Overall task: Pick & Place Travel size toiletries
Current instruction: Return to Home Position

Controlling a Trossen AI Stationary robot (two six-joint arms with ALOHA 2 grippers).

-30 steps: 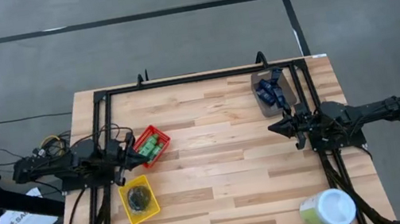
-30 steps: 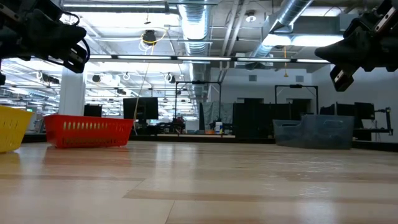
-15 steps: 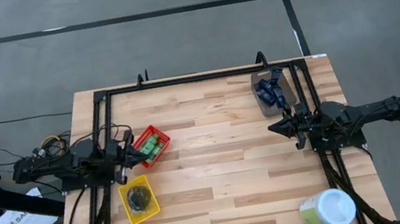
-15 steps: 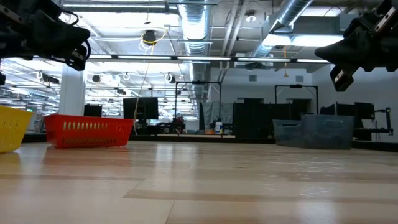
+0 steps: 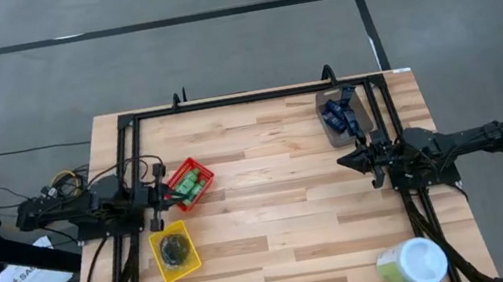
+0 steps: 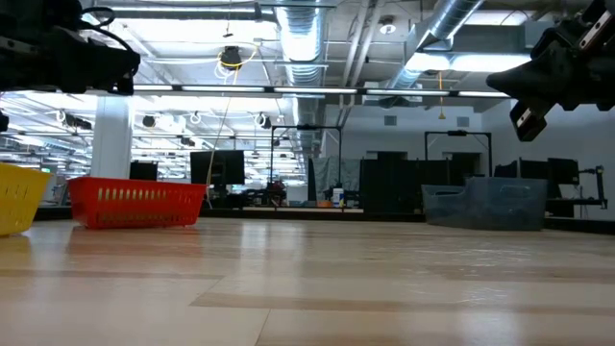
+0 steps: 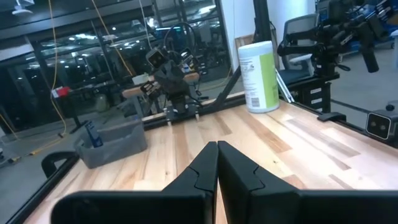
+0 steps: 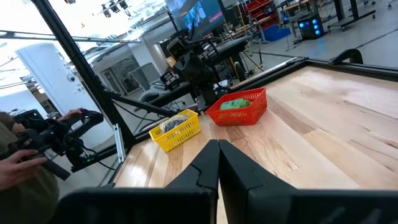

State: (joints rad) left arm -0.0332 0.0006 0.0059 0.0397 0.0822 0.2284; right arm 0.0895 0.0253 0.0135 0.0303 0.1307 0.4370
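Note:
Three bright green bottles (image 5: 191, 184) lie in the red bin (image 5: 197, 164), which stands on the table's left half. Dark grey discs (image 5: 177, 249) sit in the yellow bin (image 5: 157, 240) nearer the front edge. Dark blue tubes (image 5: 340, 112) stick up out of the grey bin (image 5: 329, 130) at the far right. My left gripper (image 5: 159, 198) is shut and hovers level just left of the red bin. My right gripper (image 5: 344, 161) is shut too, in the air in front of the grey bin. Both hold nothing.
A large pale green-and-white tub (image 5: 413, 262) stands at the near right corner. Black frame rails (image 5: 255, 96) run along the table's far edge and down both sides. A person (image 8: 15, 158) stands beyond the table's left side. Bare wood lies between the arms.
My left gripper has tipped up from slanting down to about level. My right arm has stayed still. No toiletry or bin has moved.

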